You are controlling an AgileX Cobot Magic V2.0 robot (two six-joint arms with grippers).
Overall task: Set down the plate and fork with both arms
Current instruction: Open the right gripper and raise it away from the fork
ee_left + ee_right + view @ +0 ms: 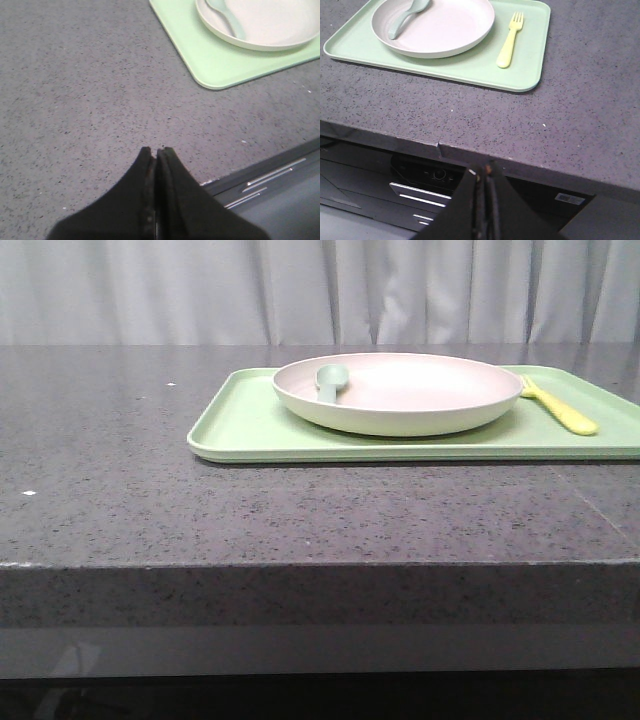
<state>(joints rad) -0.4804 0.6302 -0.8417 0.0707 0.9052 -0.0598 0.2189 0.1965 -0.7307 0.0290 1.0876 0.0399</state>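
Observation:
The cream plate (400, 392) sits on the light-green tray (240, 430) at the far side of the table. It also shows in the left wrist view (270, 25) and the right wrist view (440, 27). The pale-yellow fork (560, 406) lies on the tray to the right of the plate, also in the right wrist view (510, 40). My left gripper (156, 150) is shut and empty over the bare table, short of the tray. My right gripper (482, 171) is shut and empty, back over the table's front edge. Neither arm shows in the front view.
A grey-green spoon (331, 380) lies in the plate's left part, also in the wrist views (227, 17) (405, 17). The dark speckled table (300, 510) stretches to a front edge (440, 145), with equipment below it.

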